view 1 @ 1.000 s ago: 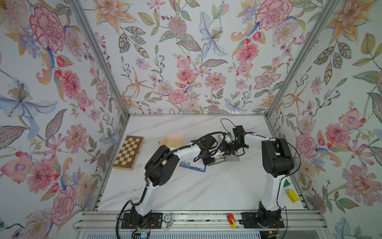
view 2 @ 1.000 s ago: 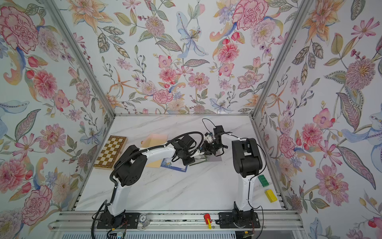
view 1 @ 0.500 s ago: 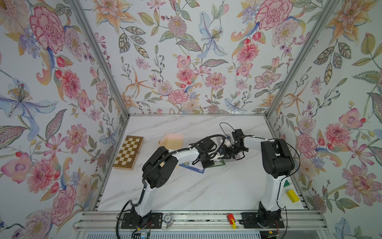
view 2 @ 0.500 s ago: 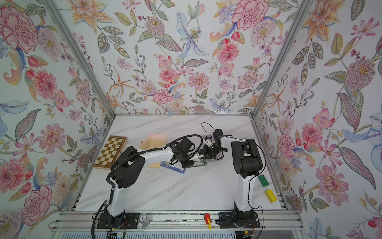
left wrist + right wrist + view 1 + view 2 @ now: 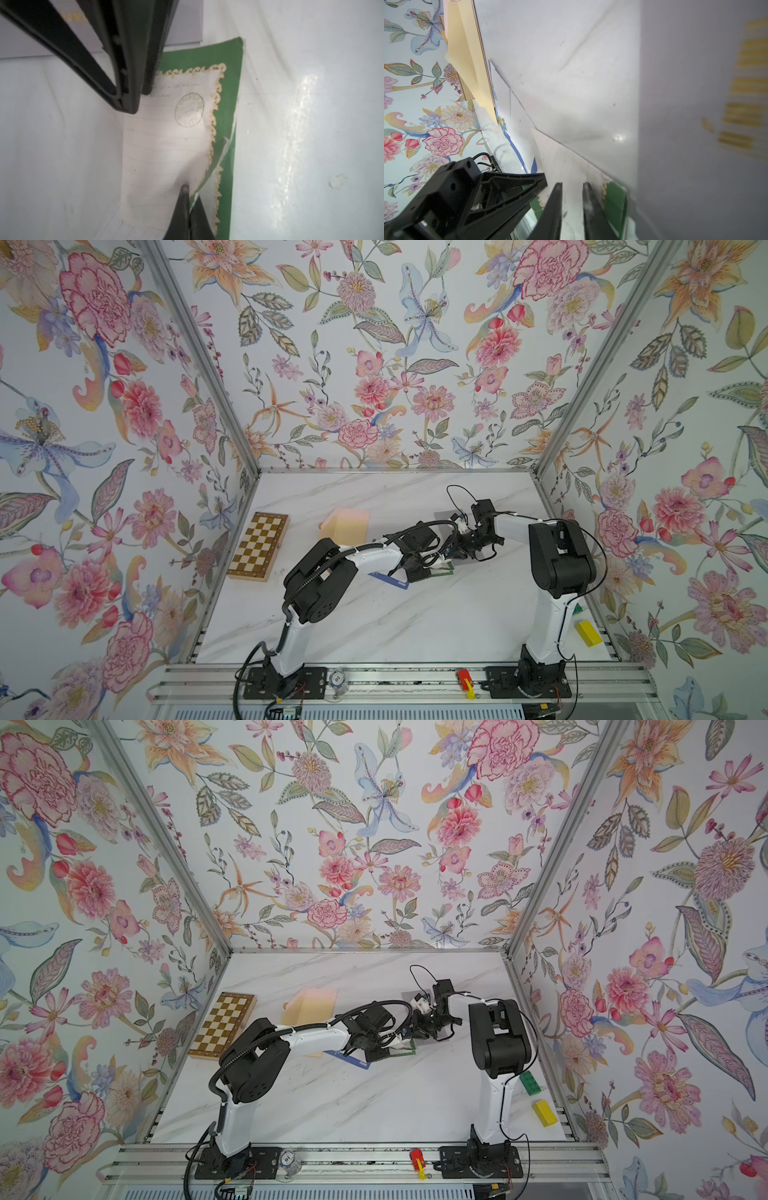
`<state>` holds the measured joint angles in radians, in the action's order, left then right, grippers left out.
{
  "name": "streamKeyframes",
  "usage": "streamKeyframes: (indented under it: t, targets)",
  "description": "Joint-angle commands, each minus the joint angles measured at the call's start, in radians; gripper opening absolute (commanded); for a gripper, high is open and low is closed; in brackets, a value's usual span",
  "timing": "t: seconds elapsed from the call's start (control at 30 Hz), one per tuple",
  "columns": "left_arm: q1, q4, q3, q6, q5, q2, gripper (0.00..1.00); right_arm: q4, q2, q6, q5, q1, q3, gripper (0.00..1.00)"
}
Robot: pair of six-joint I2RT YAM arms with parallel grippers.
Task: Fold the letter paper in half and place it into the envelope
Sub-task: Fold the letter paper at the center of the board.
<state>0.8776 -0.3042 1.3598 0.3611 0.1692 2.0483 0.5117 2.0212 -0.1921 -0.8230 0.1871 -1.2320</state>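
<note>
The letter paper, cream with a green border and a round stamp, lies on the white table and is bent over on itself. My left gripper is shut on its green edge. The right gripper stands on the cream face with its jaws a little apart and nothing between them. Its fingers show dark in the left wrist view. In both top views the two grippers meet over the paper at mid-table. The cream envelope lies open behind the left arm, apart from both grippers.
A blue-bordered sheet lies under the left wrist. A grey card with gold print sits just behind the paper. A chessboard is at the left wall. Yellow and green blocks lie at the front right.
Both grippers have shifted a little toward the front with the paper. The paper's green side now shows low on the table.
</note>
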Motion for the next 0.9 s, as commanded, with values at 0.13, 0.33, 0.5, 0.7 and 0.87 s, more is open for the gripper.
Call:
streamKeyframes:
  t: [0.13,0.33,0.5,0.7,0.87]
  targets:
    - [0.02,0.131,-0.115,0.092,-0.053,-0.12,0.0,0.115,-0.032,0.094,-0.086,-0.012,-0.076,0.19]
    - [0.023,0.139,-0.147,0.126,-0.029,-0.137,0.0,0.131,-0.022,0.101,-0.103,0.02,-0.091,0.17]
    - [0.024,0.151,-0.175,0.136,-0.002,-0.156,0.0,0.129,0.008,0.097,-0.103,0.062,-0.106,0.16]
    - [0.033,0.15,-0.189,0.148,-0.001,-0.153,0.0,0.129,0.043,0.085,-0.099,0.113,-0.133,0.16]
    - [0.041,0.163,-0.206,0.156,-0.005,-0.155,0.0,0.13,0.073,0.083,-0.096,0.133,-0.137,0.15]
